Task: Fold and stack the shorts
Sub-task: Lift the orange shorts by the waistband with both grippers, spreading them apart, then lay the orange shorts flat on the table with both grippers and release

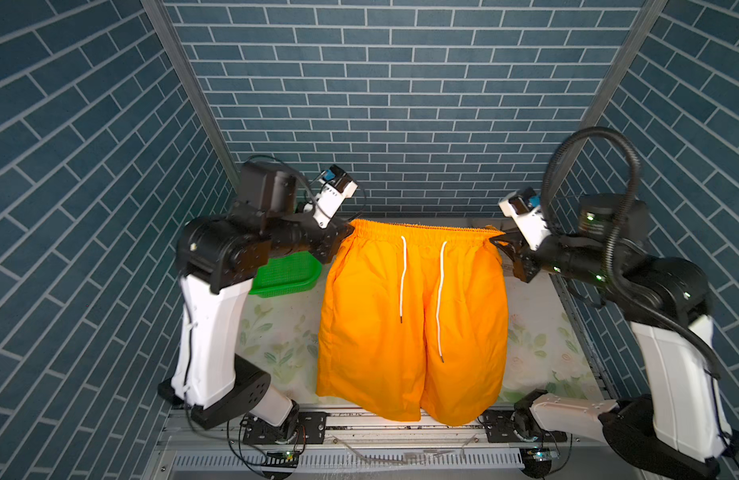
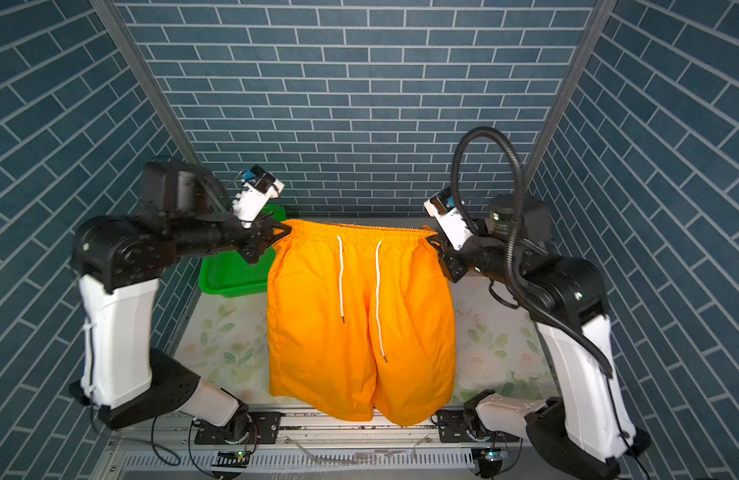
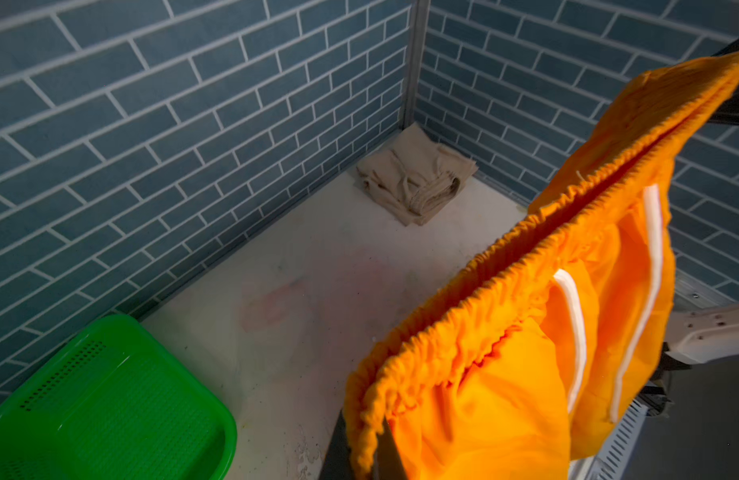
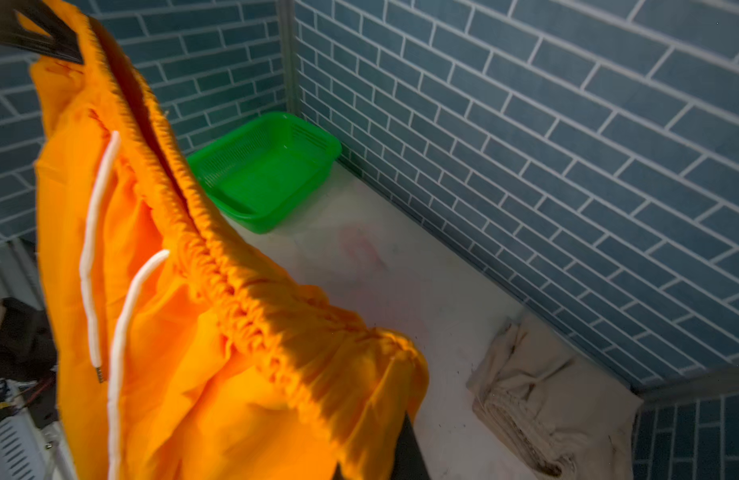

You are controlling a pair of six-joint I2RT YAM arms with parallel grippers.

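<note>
Hanging between the two arms, the bright orange cloth shorts (image 1: 413, 324) with white drawstrings (image 1: 402, 278) are stretched by the waistband above the floral-patterned counter (image 1: 276, 336), legs dangling toward its near edge. The left gripper (image 1: 349, 230) is clamped on one waistband end, the right gripper (image 1: 494, 240) on the opposite end. Folded beige cloth shorts (image 3: 417, 178) lie in the far corner on the right arm's side, well apart. A green perforated plastic basket (image 1: 287, 274) sits partly hidden under the left arm.
</note>
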